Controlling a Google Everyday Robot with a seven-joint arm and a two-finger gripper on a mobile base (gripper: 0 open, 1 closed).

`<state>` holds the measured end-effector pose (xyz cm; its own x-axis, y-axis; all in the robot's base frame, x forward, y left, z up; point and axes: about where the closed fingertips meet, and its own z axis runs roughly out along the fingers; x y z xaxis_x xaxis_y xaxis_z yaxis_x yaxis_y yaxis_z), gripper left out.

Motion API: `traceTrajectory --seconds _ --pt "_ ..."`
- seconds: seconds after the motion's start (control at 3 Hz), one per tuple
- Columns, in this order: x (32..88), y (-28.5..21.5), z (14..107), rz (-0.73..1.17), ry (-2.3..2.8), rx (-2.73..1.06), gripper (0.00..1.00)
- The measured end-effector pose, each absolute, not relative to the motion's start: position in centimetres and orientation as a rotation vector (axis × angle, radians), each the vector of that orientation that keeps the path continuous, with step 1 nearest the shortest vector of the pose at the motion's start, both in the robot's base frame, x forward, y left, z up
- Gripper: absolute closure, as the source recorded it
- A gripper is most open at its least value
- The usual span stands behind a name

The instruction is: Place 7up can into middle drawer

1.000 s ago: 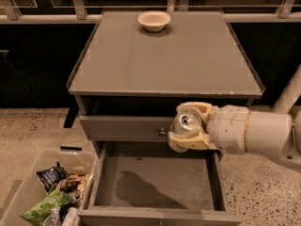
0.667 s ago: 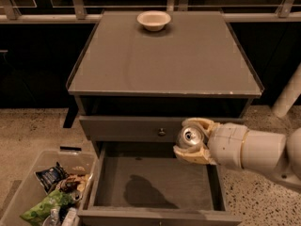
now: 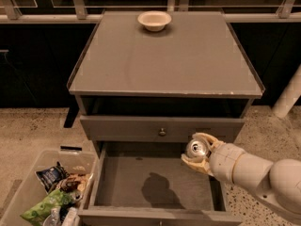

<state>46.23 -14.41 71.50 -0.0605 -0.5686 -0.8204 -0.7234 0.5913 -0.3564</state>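
The 7up can (image 3: pixel 197 149) shows as a small silver can with a shiny metal top, held in my gripper (image 3: pixel 198 152). The cream-coloured fingers (image 3: pixel 202 137) wrap around it. My gripper hangs over the right rear part of the open middle drawer (image 3: pixel 141 182), a wide grey-brown box with low side walls and a bare flat floor. The can is above the floor, not touching it. A dark shadow lies on the drawer floor to the left of the gripper. My arm comes in from the lower right.
The drawer above has a front with a small round metal knob (image 3: pixel 162 132). A cream round bowl (image 3: pixel 154 20) sits at the back of the cabinet top (image 3: pixel 164 60). A clear plastic bin (image 3: pixel 42 192) with snack bags stands on the floor at the lower left.
My gripper with the can has moved down and slightly right, from in front of the knobbed drawer front to lower over the open drawer.
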Motion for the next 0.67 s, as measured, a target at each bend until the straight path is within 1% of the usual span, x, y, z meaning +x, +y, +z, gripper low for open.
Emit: traceTrajectory --seconds 0.67 --pt "47.4 -16.8 63.3 0.171 1.763 -0.888 1.0"
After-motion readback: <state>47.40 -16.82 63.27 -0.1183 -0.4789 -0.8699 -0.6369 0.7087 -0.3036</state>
